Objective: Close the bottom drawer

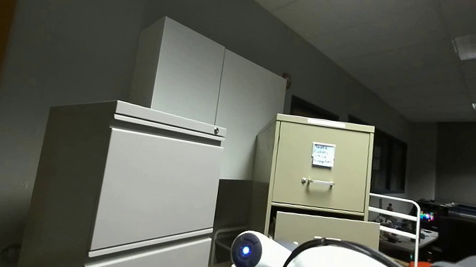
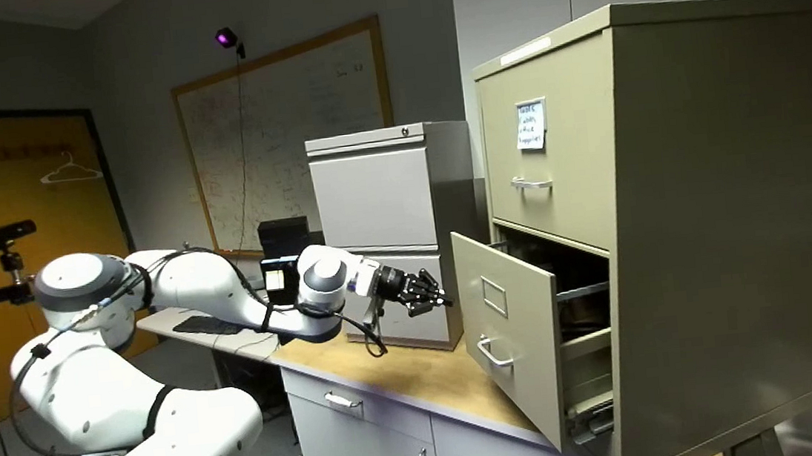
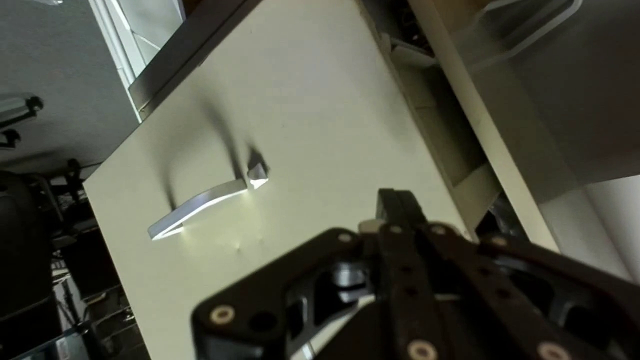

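Observation:
The bottom drawer [image 2: 472,281] of the beige filing cabinet [image 2: 741,225] is pulled well out. Its front has a silver handle [image 2: 494,353] and an empty label frame. It also shows in an exterior view [image 1: 327,230], partly behind the arm. In the wrist view one of its side edges [image 3: 490,131] runs along the right, with a gap into the interior. My gripper [image 2: 446,301] is beside the drawer front, on its outer side; I cannot tell whether it touches. In the wrist view the fingers [image 3: 399,204] are together with nothing seen between them. The arm hides the gripper in an exterior view.
The shut top drawer [image 2: 556,161] has a handle and lock. A grey cabinet [image 2: 374,201] stands behind the gripper. A wooden counter [image 2: 397,367] lies below. A white rail [image 1: 417,228] stands beside the filing cabinet.

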Action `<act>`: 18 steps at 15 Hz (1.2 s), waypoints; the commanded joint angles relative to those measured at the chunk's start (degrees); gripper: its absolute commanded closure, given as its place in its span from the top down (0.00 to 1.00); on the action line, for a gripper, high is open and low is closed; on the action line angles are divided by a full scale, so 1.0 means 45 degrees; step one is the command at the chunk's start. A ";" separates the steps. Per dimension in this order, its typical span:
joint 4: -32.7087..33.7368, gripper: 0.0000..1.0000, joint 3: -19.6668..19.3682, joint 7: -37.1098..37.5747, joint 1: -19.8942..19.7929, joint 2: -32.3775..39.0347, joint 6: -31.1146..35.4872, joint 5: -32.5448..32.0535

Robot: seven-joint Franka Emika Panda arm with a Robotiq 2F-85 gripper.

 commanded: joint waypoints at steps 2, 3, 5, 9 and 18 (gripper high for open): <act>0.2059 0.01 0.1887 0.0599 -0.2933 -0.0994 -0.1788 0.1214; 0.2199 0.02 0.1980 0.0626 -0.3269 -0.1141 -0.2074 0.1380; 0.2247 0.01 0.2086 0.0720 -0.3662 -0.1445 -0.2488 0.1657; 0.2376 0.00 0.2402 0.1362 -0.4097 -0.2026 -0.2354 0.2004; 0.2565 0.02 0.2090 0.3217 -0.3564 -0.3660 -0.1604 0.2082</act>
